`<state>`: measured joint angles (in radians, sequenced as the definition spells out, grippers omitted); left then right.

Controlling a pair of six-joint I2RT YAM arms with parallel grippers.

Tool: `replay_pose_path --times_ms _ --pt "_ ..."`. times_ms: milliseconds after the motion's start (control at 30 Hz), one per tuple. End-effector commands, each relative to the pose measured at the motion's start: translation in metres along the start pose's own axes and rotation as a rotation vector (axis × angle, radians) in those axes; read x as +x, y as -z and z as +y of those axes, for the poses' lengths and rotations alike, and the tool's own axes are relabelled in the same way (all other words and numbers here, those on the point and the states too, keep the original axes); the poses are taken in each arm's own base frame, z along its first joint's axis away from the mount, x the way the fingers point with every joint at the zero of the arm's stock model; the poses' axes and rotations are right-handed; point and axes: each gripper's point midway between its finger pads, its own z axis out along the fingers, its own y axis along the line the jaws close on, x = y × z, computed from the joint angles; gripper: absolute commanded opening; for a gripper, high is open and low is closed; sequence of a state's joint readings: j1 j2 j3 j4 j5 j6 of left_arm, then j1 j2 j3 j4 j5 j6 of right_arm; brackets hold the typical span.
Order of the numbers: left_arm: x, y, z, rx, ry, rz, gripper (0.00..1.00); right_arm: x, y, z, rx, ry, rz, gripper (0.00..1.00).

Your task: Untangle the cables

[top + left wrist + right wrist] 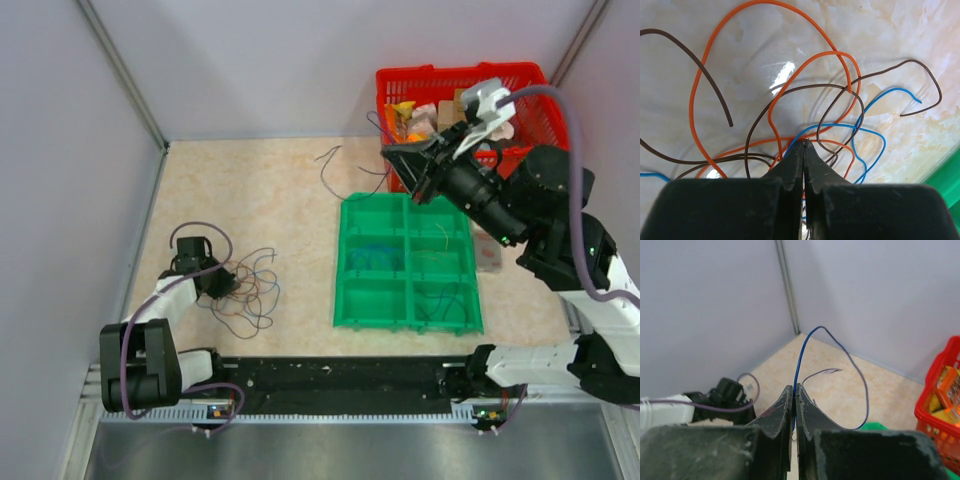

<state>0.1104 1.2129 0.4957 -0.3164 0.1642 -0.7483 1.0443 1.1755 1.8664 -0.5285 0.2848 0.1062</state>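
2 pincers are in play, and both read as closed on my screens. The left pincer [804, 144] sits low over the table [260, 200] on the left side. Its fingers are pressed together, with the tips right at the tangle of cables [248, 292]. Through its wrist camera I see an orange strand [694, 90], a brown strand [720, 92] and a blue strand [895, 89] crossing just beyond the tips. The fingers cover the crossing itself, so I cannot tell which strand, if any, is pinched. Several strands run out of that view at the left and bottom.

The right pincer [795, 389] hangs in the air at the back right, over the far edge of the green tray [339, 270] and in front of the red basket [440, 72]. It is clamped on 1 blue cable [798, 362], which rises from the tips, arcs over and drops to the right. The cable's lower end is lost by a sliver of green at the bottom of the wrist view.

From overhead that cable is only a hair-thin dark line trailing left of the pincer. I cannot tell whether it touches the table. The arm hides part of the basket's contents. The tray has 6 compartments, and the faint wires lying in some of them are too thin for me to count.
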Motion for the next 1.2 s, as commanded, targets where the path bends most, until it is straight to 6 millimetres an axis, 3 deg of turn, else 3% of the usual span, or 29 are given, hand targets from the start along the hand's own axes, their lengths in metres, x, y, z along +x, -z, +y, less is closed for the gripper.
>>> replay_pose_path --times_ms 0,133,267,467,1000,1167 --pt "-0.011 0.007 -0.016 0.053 -0.030 -0.025 0.00 0.061 0.008 -0.026 0.101 0.099 0.147 0.00" --pt "-0.013 0.011 -0.021 0.072 -0.043 -0.023 0.00 0.094 0.030 -0.050 0.187 0.099 0.202 0.00" --pt "-0.015 0.015 -0.027 0.095 -0.048 -0.028 0.00 0.107 0.055 -0.072 0.275 0.088 0.234 0.00" --pt "-0.014 0.017 -0.032 0.118 -0.047 -0.021 0.00 0.120 0.078 -0.080 0.297 0.057 0.271 0.00" --pt "-0.015 0.019 -0.033 0.120 -0.051 -0.020 0.00 0.159 0.083 -0.043 0.070 0.004 0.361 0.00" --pt "-0.015 0.019 -0.033 0.117 -0.052 -0.025 0.00 0.163 0.083 -0.045 0.083 0.004 0.369 0.00"
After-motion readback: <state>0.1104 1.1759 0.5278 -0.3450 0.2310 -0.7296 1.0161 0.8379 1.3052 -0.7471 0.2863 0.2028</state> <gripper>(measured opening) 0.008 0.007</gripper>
